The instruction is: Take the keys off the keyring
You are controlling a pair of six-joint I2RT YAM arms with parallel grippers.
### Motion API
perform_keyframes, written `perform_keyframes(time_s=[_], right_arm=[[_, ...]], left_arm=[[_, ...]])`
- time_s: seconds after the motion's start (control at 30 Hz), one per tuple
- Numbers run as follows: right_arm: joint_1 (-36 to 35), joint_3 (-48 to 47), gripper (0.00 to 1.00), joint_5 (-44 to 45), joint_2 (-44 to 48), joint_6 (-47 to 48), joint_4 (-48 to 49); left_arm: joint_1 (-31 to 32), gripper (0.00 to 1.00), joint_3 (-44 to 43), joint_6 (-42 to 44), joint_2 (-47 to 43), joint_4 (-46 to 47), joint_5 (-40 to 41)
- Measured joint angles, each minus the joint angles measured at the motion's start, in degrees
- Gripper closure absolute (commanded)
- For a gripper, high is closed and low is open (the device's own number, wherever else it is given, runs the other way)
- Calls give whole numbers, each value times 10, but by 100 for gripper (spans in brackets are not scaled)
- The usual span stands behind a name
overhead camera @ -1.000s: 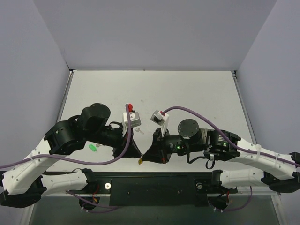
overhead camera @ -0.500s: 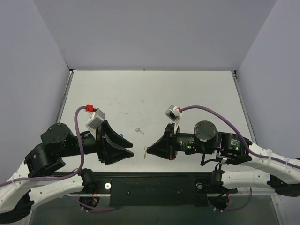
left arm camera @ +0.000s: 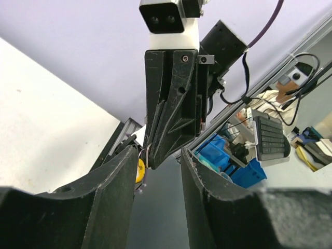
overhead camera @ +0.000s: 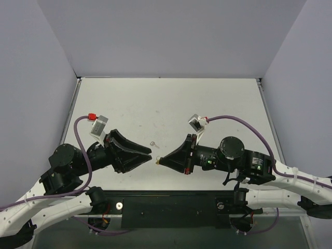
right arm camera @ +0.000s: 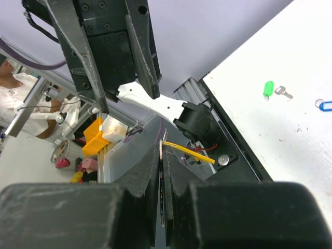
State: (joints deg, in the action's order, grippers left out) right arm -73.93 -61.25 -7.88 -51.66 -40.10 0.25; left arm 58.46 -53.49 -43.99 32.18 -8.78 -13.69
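My right gripper point(overhead camera: 158, 161) is shut on the thin metal ring of the yellow keyring point(right arm camera: 196, 152) and holds it off the table. The tag sticks out sideways from the jaw tips, edge-on. In the left wrist view the yellow tag point(left arm camera: 140, 170) shows just under the right gripper's tip, beside my left finger. My left gripper point(overhead camera: 148, 154) is open and empty, its tips close to the right gripper's tip, facing it. A tiny silver-grey key point(overhead camera: 153, 143) lies loose on the table just beyond both grippers.
In the right wrist view, a green tag point(right arm camera: 268, 88) with a silver key point(right arm camera: 283, 92) and a blue tag point(right arm camera: 326, 105) lie on the white table; my left arm hides them from above. The table's black front rail point(overhead camera: 171, 205) runs below both grippers.
A second ago both grippers met at the tag. The left one pulled back left and opened, then swung right again toward the right gripper's tip. The right gripper stayed shut on the ring.
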Motion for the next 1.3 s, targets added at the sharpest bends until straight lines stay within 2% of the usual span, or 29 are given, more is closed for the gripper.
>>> perform_keyframes(time_s=[0.67, 0.9, 1.1, 1.3], right_arm=[[0, 15, 100, 16, 27, -6, 47], [0, 15, 100, 21, 27, -6, 47], [0, 15, 100, 21, 27, -6, 47], [0, 15, 100, 21, 27, -6, 47]], left_arm=[[0, 62, 23, -24, 35, 64, -20], [0, 69, 23, -23, 48, 64, -30], [0, 82, 23, -25, 43, 67, -32], [0, 83, 23, -26, 51, 70, -42]])
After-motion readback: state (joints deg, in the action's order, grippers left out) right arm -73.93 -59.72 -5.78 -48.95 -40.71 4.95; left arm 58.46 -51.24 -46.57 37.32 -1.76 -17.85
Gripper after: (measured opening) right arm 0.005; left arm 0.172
